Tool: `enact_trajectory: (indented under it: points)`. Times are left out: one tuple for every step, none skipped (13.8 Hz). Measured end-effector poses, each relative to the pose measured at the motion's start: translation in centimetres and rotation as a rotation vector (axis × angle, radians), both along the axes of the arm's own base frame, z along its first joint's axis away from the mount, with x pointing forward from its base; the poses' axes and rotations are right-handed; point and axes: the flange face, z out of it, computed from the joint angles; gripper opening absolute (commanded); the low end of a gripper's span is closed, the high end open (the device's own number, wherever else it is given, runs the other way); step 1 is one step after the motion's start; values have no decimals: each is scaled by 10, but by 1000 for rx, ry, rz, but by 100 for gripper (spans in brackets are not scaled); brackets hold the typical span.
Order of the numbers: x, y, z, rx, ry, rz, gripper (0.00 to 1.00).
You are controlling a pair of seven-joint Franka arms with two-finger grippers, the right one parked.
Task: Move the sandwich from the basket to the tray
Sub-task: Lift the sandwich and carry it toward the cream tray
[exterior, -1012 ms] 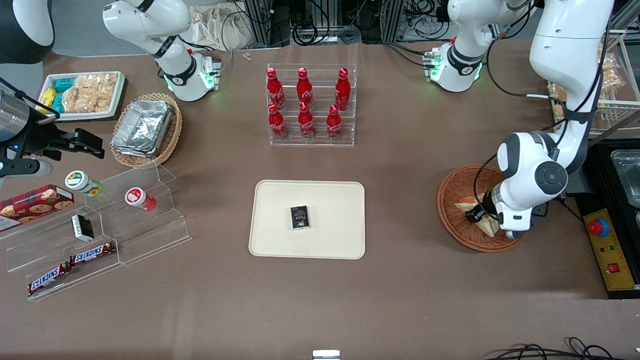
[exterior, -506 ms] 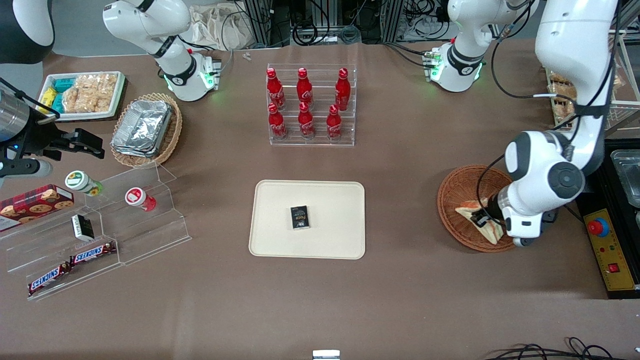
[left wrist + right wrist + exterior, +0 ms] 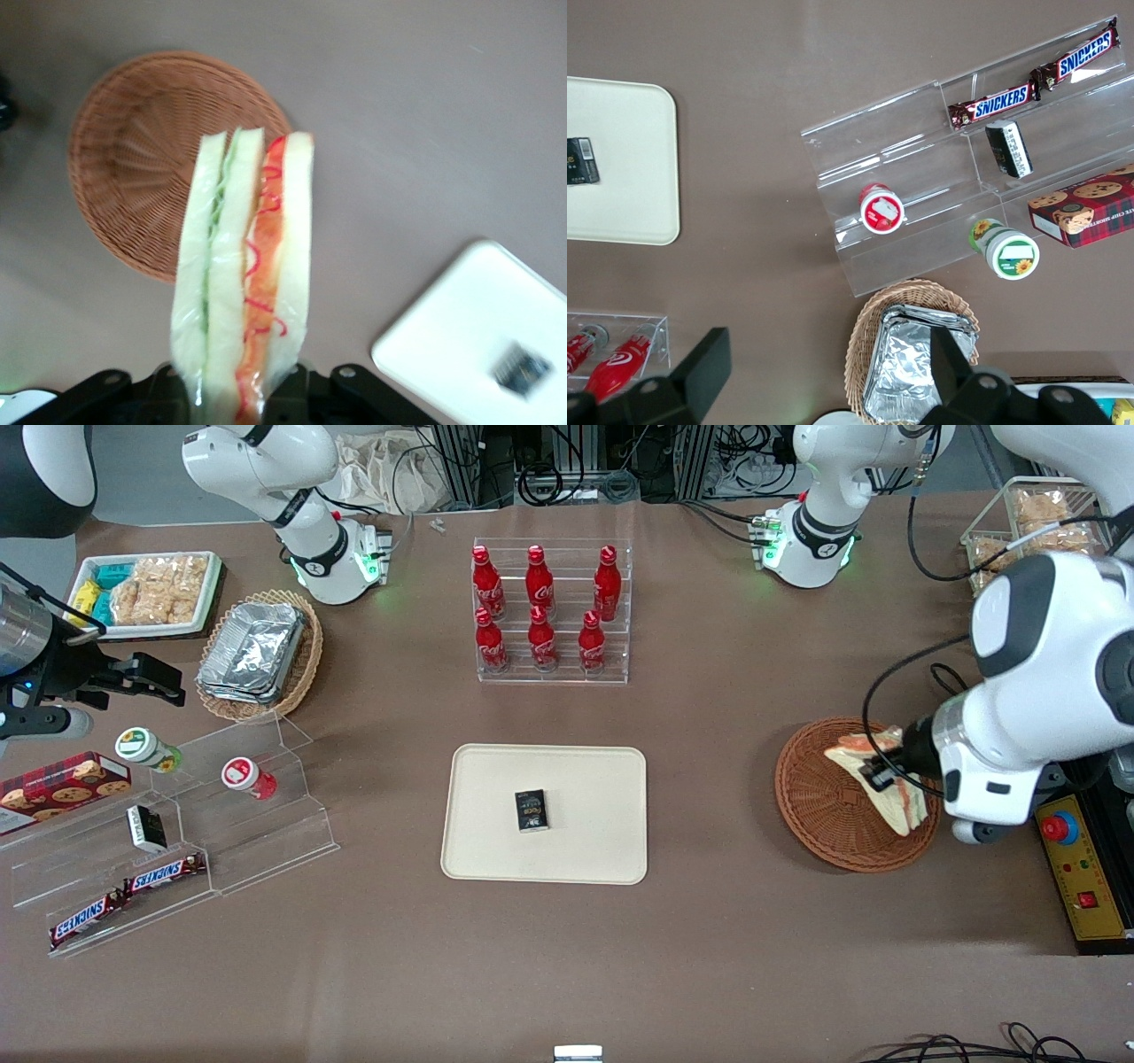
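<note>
The brown surface (image 3: 726, 957) carries a cream tray (image 3: 585, 850) with a small black box (image 3: 532, 810) on it. Toward the working arm's end lies a round wicker basket (image 3: 819, 815). Above the basket hangs the sandwich (image 3: 886, 793), lifted clear, gripped at its edge by the pincer (image 3: 879, 772), closed tight on it.

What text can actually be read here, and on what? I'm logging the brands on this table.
"SNICKERS": on two bars in the clear stand.
Red bottles: white script, too small to read.
Black box on the tray: print unreadable.
Sandwich, held by the gripper above the basket: no label visible.
</note>
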Motion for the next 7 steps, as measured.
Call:
enact_trajectory:
  points:
    - [-6,-31,4,-21,-5,-55,0]
    - [-12,-65,-1,-44,4,-117,0]
    - [-18,-98,-12,-69,16,-178,0]
    - [-23,-131,-30,-89,23,-238,0]
    - [-27,-161,-51,-95,25,-294,0]
    - [-30,-189,-75,-92,26,-342,0]
    - [-34,-214,-100,-84,20,-379,0]
